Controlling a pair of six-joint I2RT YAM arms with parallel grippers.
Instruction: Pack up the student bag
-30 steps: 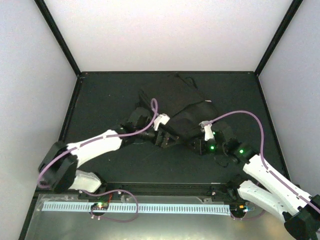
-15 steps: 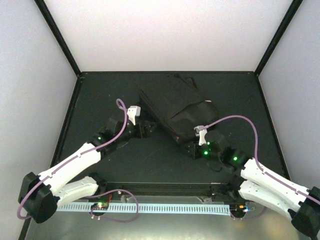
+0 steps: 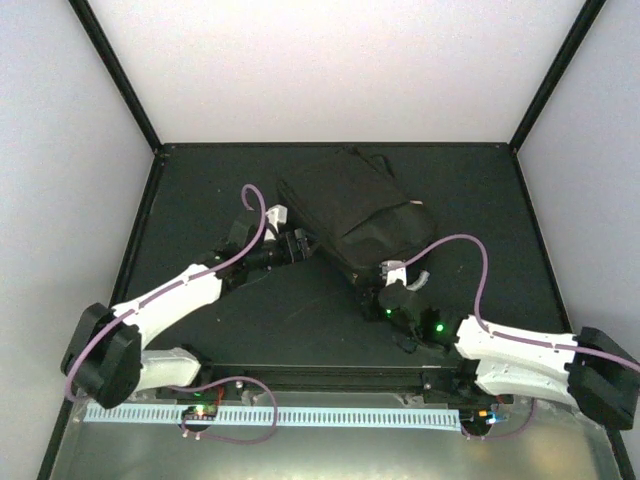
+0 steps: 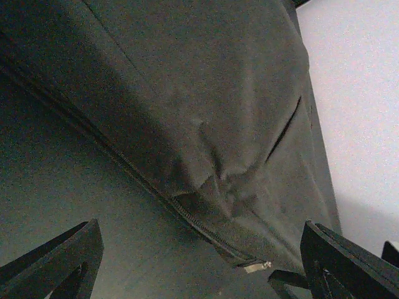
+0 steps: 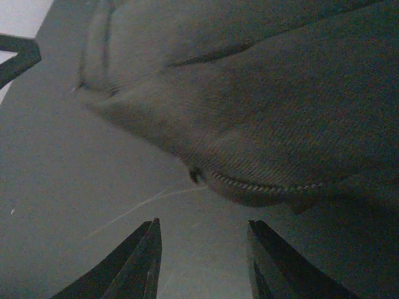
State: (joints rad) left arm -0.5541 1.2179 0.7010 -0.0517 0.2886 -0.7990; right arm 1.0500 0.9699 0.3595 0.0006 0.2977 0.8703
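The student bag (image 3: pixel 350 212) is a large black backpack lying flat and zipped at the middle back of the table. My left gripper (image 3: pixel 302 243) is open and empty at the bag's near left edge. In the left wrist view the bag (image 4: pixel 187 106) crosses the frame, with a zipper line ending in a small pale pull tab (image 4: pixel 257 268) between the wide-spread fingers (image 4: pixel 68 258). My right gripper (image 3: pixel 377 284) is open and empty just short of the bag's near corner. The right wrist view shows that corner and its zipper (image 5: pixel 262 156) ahead of the gripper (image 5: pixel 204 225).
The dark table mat (image 3: pixel 200 200) is ringed by a black frame, with white walls on three sides. A white perforated strip (image 3: pixel 300 415) and purple cables lie along the near edge by the arm bases.
A second ago both grippers held part of the bag raised; it now lies flat. Since half a second ago the left gripper has come back to the bag's edge and the right arm has swung lower and leftward.
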